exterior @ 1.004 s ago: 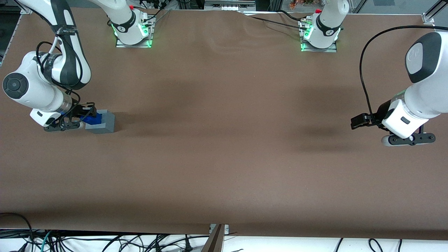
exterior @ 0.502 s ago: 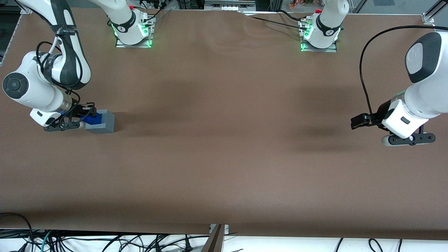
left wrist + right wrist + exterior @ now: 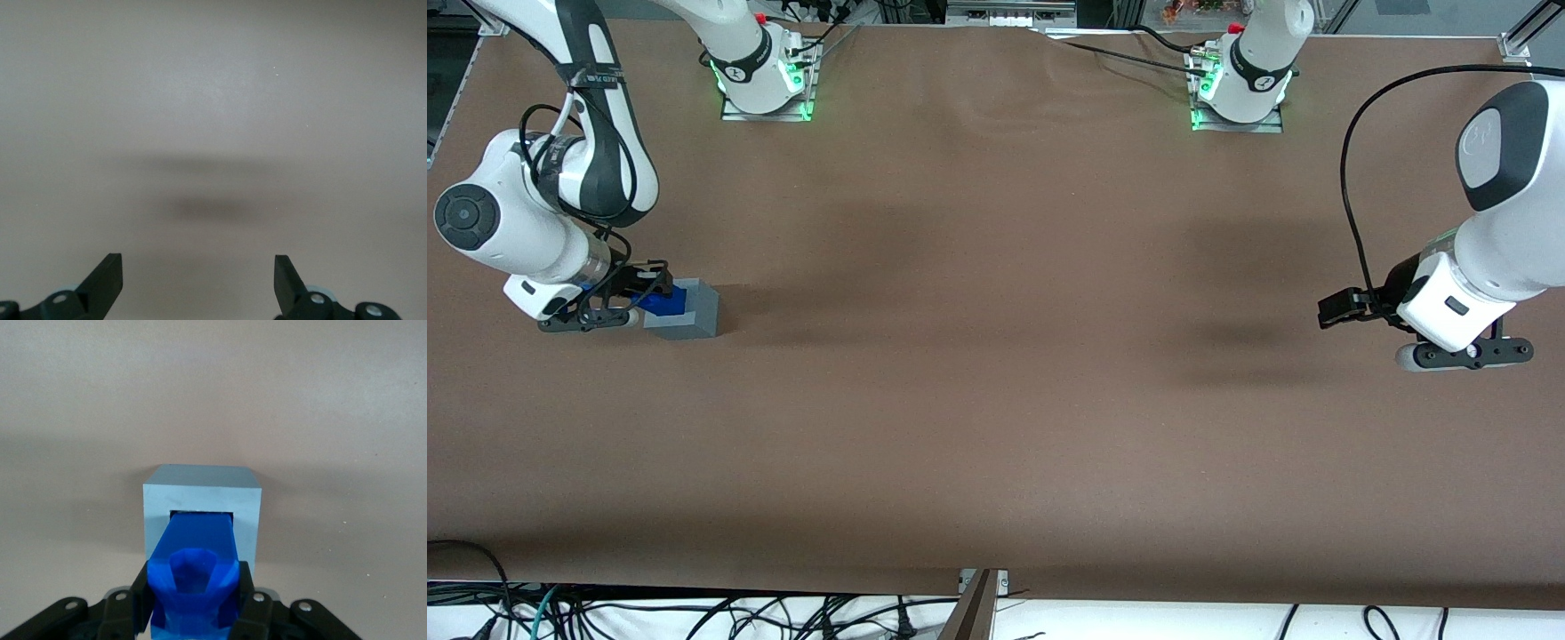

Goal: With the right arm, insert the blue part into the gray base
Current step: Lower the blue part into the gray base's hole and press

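Note:
The gray base sits on the brown table toward the working arm's end. In the right wrist view the gray base shows its recessed face toward the gripper, and the blue part has its leading end inside the recess. My right gripper is shut on the blue part, one black finger on each side of it. In the front view the gripper is above the base, with the blue part between them.
The brown table stretches away toward the parked arm's end. Two arm mounts with green lights stand along the table edge farthest from the front camera. Cables hang below the near edge.

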